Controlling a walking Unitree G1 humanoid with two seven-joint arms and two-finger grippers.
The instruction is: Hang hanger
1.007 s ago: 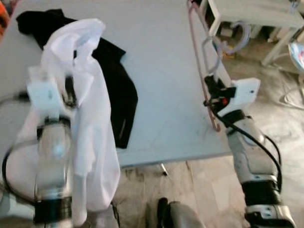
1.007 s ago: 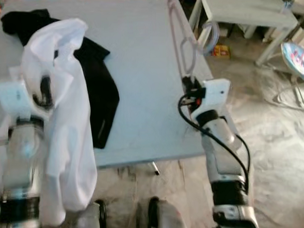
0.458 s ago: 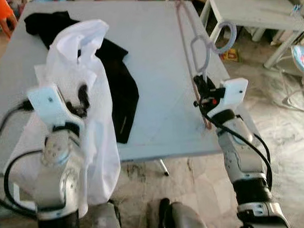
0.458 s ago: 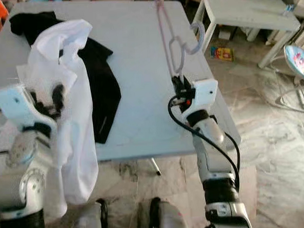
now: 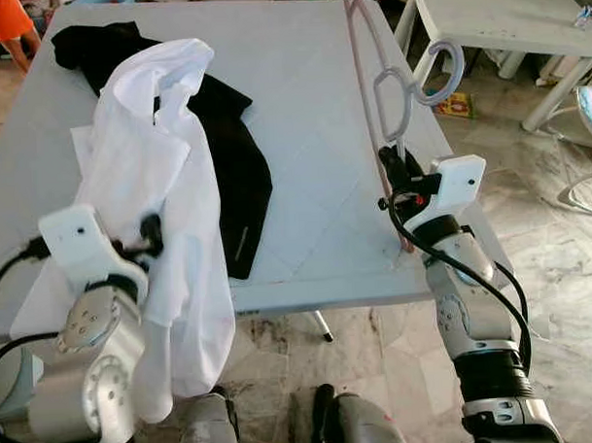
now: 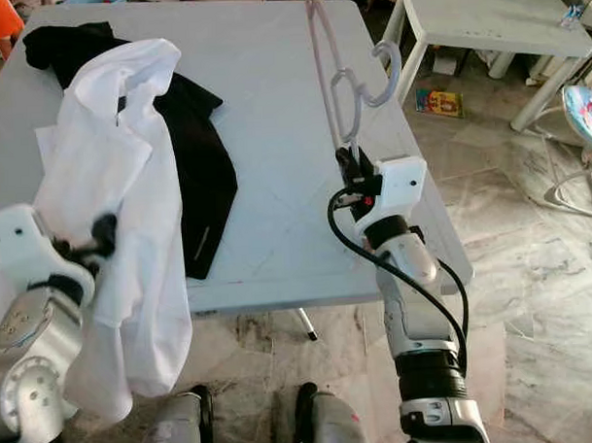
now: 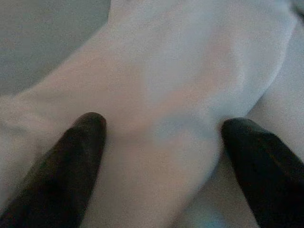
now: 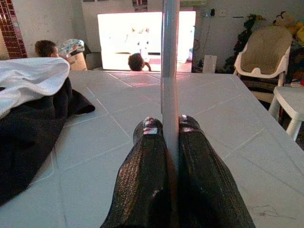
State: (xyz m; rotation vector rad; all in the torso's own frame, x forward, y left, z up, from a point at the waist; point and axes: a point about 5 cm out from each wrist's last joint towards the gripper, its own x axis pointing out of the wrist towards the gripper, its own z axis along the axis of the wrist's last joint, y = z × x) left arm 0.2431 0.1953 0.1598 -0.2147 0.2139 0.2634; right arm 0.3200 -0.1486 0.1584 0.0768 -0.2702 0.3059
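The right claw (image 5: 399, 165) still pinches the thin pink wire hanger (image 5: 367, 83), while the left claw (image 7: 161, 156), now lower, spreads around soft white cloth (image 5: 163, 168).

Right claw (image 8: 170, 129) pinched closed, arm still; left claw (image 7: 161, 137) apparently spread.

A big pale grey tiled counter (image 5: 312, 133) is set on a marbled stone floor (image 5: 559, 241). A small white side table (image 6: 484, 21) is parked nearby, and a bright TV screen is seen behind.
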